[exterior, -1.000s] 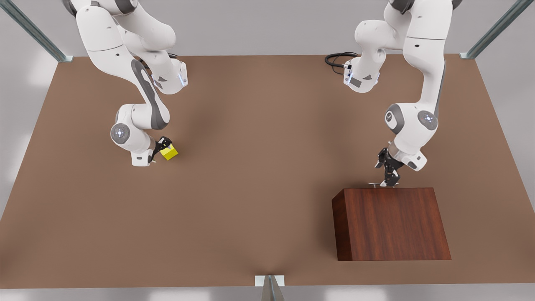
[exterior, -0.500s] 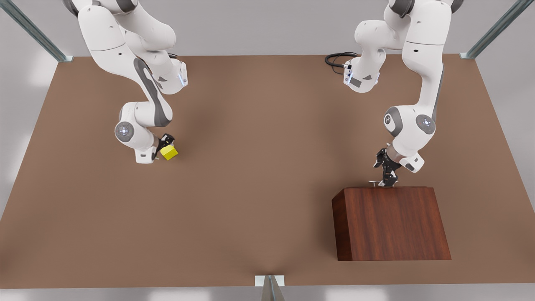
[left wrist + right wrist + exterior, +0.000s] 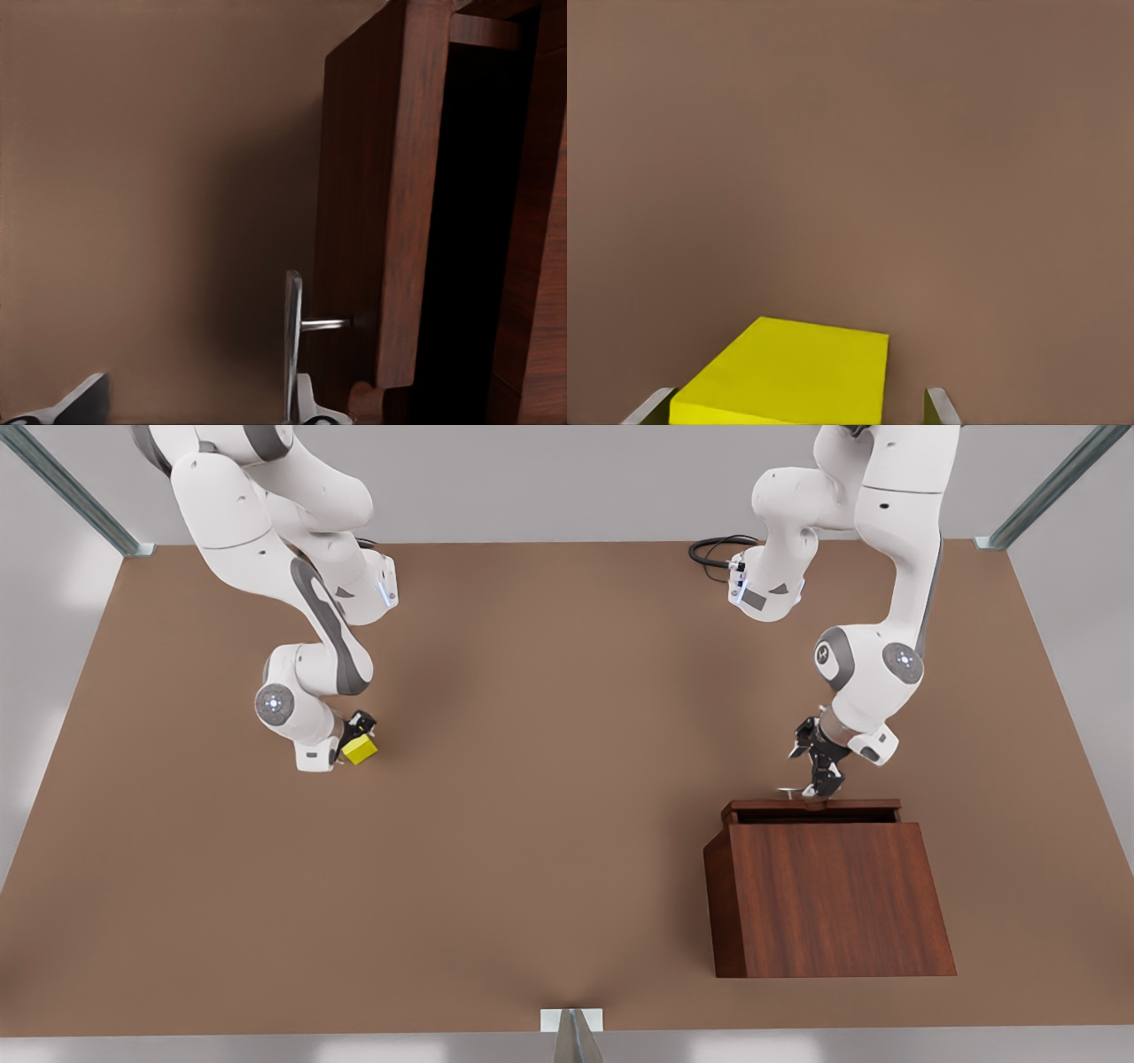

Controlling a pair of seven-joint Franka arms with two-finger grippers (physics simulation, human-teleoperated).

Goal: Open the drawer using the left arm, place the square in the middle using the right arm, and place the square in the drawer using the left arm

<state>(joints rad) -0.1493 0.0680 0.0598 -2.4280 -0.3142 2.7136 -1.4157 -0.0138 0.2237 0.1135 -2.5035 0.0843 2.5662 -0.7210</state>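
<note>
The dark wood drawer (image 3: 811,809) sticks out a little from the top of its cabinet (image 3: 833,895) at the front view's right. My left gripper (image 3: 819,781) is at the drawer's thin silver handle (image 3: 293,336). Its fingers are spread, and one finger (image 3: 306,403) lies against the bar. The drawer front (image 3: 390,221) stands away from the cabinet with a dark gap behind it. At the front view's left, the yellow square (image 3: 361,750) rests on the table. My right gripper (image 3: 356,733) is low over the square (image 3: 788,372), open, with a finger on either side.
The brown tabletop (image 3: 549,779) stretches wide between the two arms. A black cable (image 3: 713,553) coils at the far edge. Metal frame posts (image 3: 1045,487) stand at the table's corners, and a bracket (image 3: 571,1020) sits at the near edge.
The drawer has slid out of the cabinet as my left gripper drew back with the handle. My right arm has shifted toward the front view's right and closer around the square, which stayed put.
</note>
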